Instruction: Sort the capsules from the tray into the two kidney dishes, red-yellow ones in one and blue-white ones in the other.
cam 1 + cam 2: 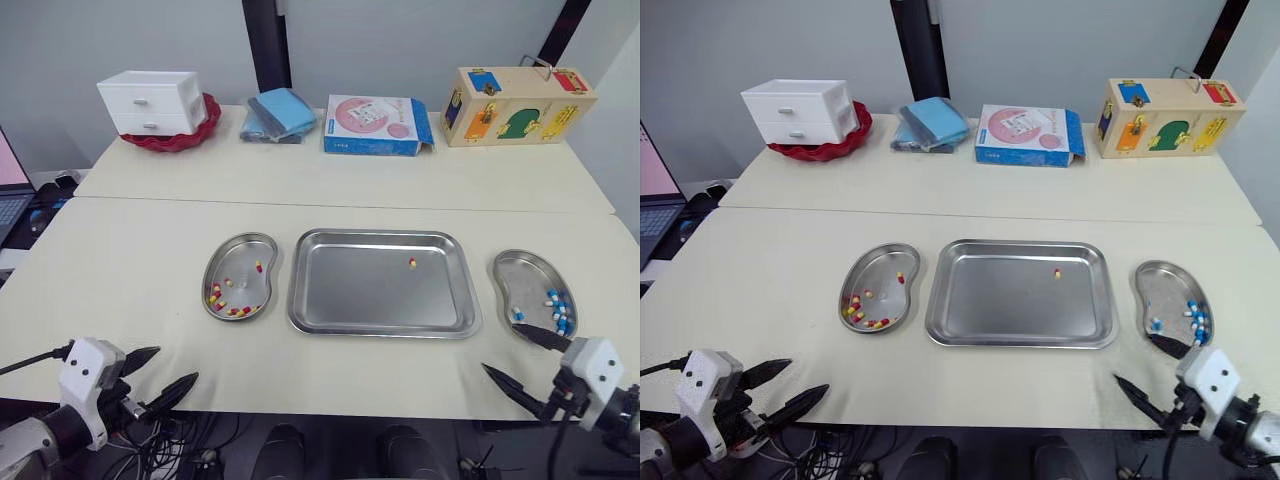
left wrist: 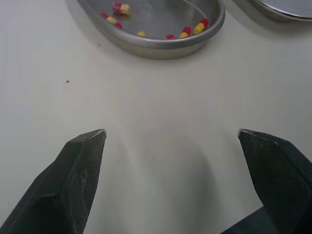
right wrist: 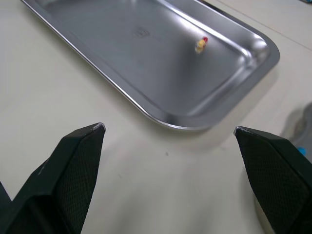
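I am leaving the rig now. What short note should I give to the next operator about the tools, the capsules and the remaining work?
Left tool: open, empty, over the table's near edge.
Right tool: open, empty, just before the right kidney dish.
Done: red-yellow capsules are in the left kidney dish, blue-white capsules in the right one.
Left: the last capsule, red-yellow, lies in the tray; it goes to the left dish.

One red-yellow capsule (image 1: 411, 263) lies in the tray (image 1: 350, 295), between the red-yellow dish (image 1: 232, 257) and the blue-white dish (image 1: 519, 274).
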Robot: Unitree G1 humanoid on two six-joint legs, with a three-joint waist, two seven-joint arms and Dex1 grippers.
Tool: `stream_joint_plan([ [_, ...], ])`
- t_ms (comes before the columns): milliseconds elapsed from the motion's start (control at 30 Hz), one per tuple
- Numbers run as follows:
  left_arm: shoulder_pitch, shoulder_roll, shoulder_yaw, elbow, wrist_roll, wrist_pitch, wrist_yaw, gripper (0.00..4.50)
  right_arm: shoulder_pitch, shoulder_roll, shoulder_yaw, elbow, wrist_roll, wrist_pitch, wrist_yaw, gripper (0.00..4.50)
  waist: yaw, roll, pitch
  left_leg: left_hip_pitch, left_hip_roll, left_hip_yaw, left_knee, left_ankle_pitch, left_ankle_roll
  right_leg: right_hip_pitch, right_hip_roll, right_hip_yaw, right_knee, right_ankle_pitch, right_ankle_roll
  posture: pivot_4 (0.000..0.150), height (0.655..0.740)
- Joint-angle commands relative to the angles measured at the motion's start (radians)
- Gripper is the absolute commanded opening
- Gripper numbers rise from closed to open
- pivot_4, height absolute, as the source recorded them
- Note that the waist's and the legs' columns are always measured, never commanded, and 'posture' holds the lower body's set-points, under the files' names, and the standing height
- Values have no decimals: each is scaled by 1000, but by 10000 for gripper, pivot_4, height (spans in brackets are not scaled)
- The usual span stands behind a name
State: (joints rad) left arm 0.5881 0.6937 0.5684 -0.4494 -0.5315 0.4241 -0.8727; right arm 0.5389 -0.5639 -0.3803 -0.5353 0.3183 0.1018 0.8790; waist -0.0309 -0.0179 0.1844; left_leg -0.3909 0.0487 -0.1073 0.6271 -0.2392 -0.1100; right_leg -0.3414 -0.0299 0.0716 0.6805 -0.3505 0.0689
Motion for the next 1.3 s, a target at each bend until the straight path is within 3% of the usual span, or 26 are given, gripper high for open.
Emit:
stream_joint_plan([
  [33, -45, 30, -25, -39, -12, -7, -24, 45000, 2, 13, 33, -74, -17, 8, -58, 44809, 1, 0, 0, 0, 0, 0, 0, 0, 0, 0, 0, 0, 0, 0, 0, 1500, 7400],
  [233, -298, 69, -199, -122, -27, 69, 22, 45000, -8, 33, 93, -99, -33, 13, -116, 44809, 8, -1, 0, 0, 0, -1, 1, 0, 0, 1, 0, -1, 0, 0, 0, 1500, 7400],
  [400, -598, 31, -464, -119, -8, 171, 59, 45000, -17, 45, 133, -103, -38, 11, -153, 44809, 3, 0, 0, 1, 0, -1, 0, 0, 0, 2, 0, -1, 0, 1, 1, 1500, 7400],
  [600, -901, -124, -740, 74, 108, 185, 92, 45000, -2, 75, 166, -101, -58, -17, -194, 44809, 1, 0, -1, 1, 0, -1, 1, 0, 0, 2, 0, -1, 1, 1, 1, 1500, 7400],
  [800, -1142, -334, -889, 374, 238, 97, 108, 45000, 22, 109, 201, -108, -76, -31, -235, 44809, 2, 0, 0, 0, -1, -1, 2, 0, 0, 2, 0, -1, 1, 1, 2, 1500, 7400],
  [933, -1259, -431, -929, 602, 308, -34, 77, 35902, 29, 127, 225, -125, -83, -23, -266, 45000, -1, 1, -1, 0, -1, -1, 2, 0, 0, 2, 1, -1, 1, 1, 2, 1500, 7400],
  [1067, -1360, -509, -949, 825, 377, -175, 46, 22063, 35, 140, 250, -148, -95, -9, -298, 45000, 0, 1, -1, 0, -1, -1, 2, 0, 0, 1, 1, -1, 1, 1, 2, 1500, 7400],
  [1300, -1552, -662, -929, 1287, 479, -418, 42, 22063, 53, 153, 289, -196, -120, 24, -351, 45000, 3, 0, 0, -3, -2, -2, 3, 0, 0, 0, 0, -1, 0, 1, 2, 1500, 7400],
])
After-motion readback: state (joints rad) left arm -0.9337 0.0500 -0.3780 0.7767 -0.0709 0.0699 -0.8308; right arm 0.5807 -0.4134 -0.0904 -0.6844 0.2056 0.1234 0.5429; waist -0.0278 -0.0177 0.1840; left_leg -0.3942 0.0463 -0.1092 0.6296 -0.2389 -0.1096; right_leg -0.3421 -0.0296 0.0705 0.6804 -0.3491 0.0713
